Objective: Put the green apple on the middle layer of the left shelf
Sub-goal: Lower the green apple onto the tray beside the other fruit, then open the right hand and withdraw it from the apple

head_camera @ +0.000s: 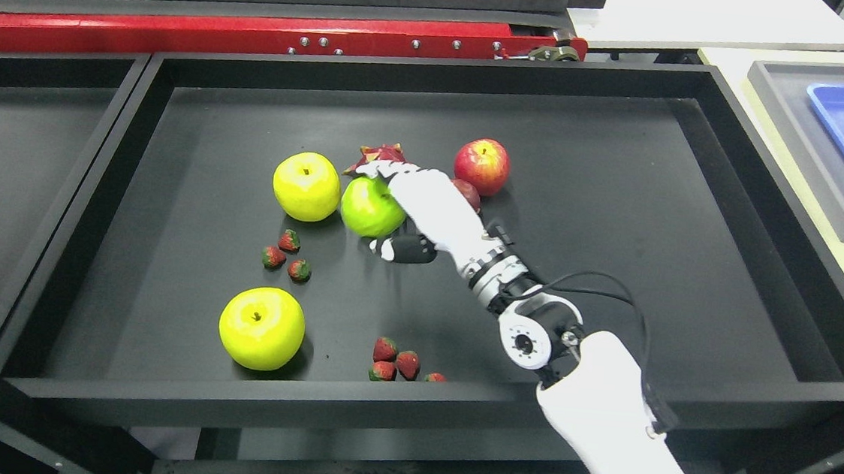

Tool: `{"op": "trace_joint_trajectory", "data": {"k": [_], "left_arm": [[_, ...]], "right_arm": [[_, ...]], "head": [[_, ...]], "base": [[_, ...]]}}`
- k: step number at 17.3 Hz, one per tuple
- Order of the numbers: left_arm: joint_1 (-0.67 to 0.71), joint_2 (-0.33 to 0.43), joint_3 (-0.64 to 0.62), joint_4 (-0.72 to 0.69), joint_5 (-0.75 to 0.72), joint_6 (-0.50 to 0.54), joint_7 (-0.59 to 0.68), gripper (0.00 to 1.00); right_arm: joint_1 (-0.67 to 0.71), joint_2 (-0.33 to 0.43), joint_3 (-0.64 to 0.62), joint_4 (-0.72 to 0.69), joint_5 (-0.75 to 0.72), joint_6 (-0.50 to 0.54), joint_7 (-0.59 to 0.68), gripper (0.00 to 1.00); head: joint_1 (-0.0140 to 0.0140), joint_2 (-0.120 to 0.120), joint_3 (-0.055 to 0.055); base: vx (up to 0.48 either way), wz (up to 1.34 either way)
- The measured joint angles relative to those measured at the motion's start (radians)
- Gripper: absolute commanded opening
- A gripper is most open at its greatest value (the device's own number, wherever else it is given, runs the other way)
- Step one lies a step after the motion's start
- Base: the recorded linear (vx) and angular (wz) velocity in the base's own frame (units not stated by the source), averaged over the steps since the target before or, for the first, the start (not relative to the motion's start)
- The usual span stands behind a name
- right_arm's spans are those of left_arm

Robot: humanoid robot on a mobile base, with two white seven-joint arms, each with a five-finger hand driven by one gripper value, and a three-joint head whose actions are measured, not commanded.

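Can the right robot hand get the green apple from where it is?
Probably yes. The right robot hand already lies over the green apple, fingers on top and thumb underneath. Nothing blocks it, though the yellow apple sits close beside.

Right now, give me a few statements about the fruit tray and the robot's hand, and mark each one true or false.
1. The right hand is wrapped over the green apple. True.
2. Two yellow apples lie in the tray. True: one beside the green apple, one near the front.
3. The red apple sits left of the green apple. False: it is to its right.
4. The green apple is lifted clear of the tray. False: it appears to rest on the tray floor.
5. Strawberries lie between the two yellow apples. True.
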Motion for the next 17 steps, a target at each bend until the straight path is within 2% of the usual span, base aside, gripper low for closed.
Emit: {"op": "trace_joint_trajectory", "data": {"k": [5,6,7,8,12,17], "left_arm": [[0.0,0.0,0.0,0.0,0.0,0.0,0.0,1.0],[0.0,0.0,0.0,0.0,0.0,0.0,0.0,1.0],[0.0,0.0,0.0,0.0,0.0,0.0,0.0,1.0],[0.0,0.0,0.0,0.0,0.0,0.0,0.0,1.0],[0.0,0.0,0.0,0.0,0.0,0.0,0.0,1.0],[0.0,0.0,0.0,0.0,0.0,0.0,0.0,1.0]], "right_arm": [[-0.023,0.011,0.069,0.073,0.001,-0.003,0.036,0.04],[-0.026,0.009,0.077,0.085,0.001,-0.005,0.036,0.14],[-0.026,0.006,0.084,0.098,0.001,-0.001,0.038,0.45],[-0.026,0.004,0.087,0.107,0.001,0.007,0.04,0.99],[-0.017,0.002,0.06,0.145,-0.035,0.137,0.044,1.0],[-0.011,0.007,-0.033,0.162,-0.212,0.169,0.058,1.0]], "head": [[0.0,0.0,0.0],[0.0,0.0,0.0],[0.0,0.0,0.0],[0.0,0.0,0.0],[0.0,0.0,0.0],[0.0,0.0,0.0]], "base": [[0.058,0.09],[0.04,0.06],[0.032,0.04],[0.032,0.04],[0.014,0.02],[0.0,0.0]]}}
